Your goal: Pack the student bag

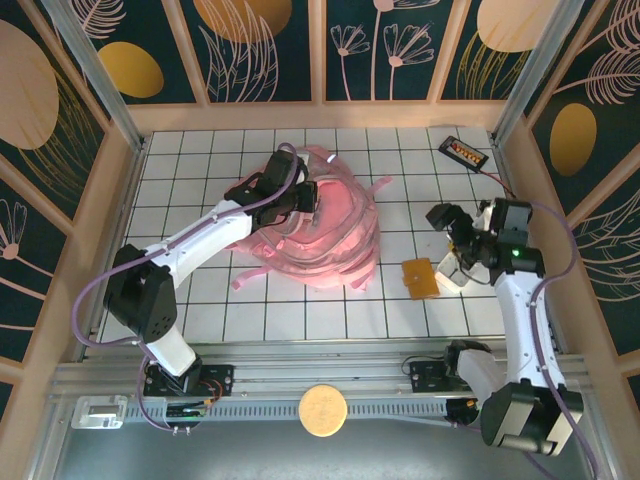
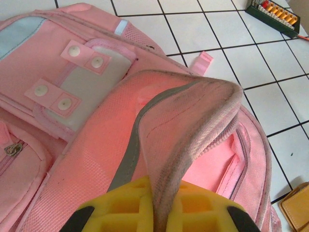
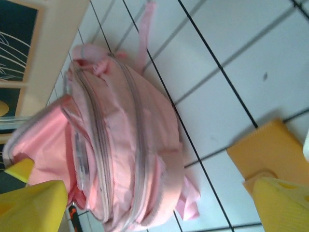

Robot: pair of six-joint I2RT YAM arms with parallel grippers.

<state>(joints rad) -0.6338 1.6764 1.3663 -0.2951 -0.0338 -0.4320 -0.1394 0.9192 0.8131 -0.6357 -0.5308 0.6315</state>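
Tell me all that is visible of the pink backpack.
The student bag is a large pale-pink fabric backpack with grey trim, zipped pockets, snap tabs and loose pink straps. It lies slumped near the middle of the white tiled table. Its main compartment looks open: the left end effector, shut, pinches the zipper edge and holds it up.

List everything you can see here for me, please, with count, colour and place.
bag: one, pale pink, middle of the table
pad: one, flat, yellow-orange, on the table right of the bag
case: one, dark green with orange contents, far right corner
disc: one, tan, on the near rail between the arm bases
table: one, white tiles with dark lines
left gripper: one, yellow fingers, shut on the bag's rim
right gripper: one, yellow fingers, open, empty, beside the pad
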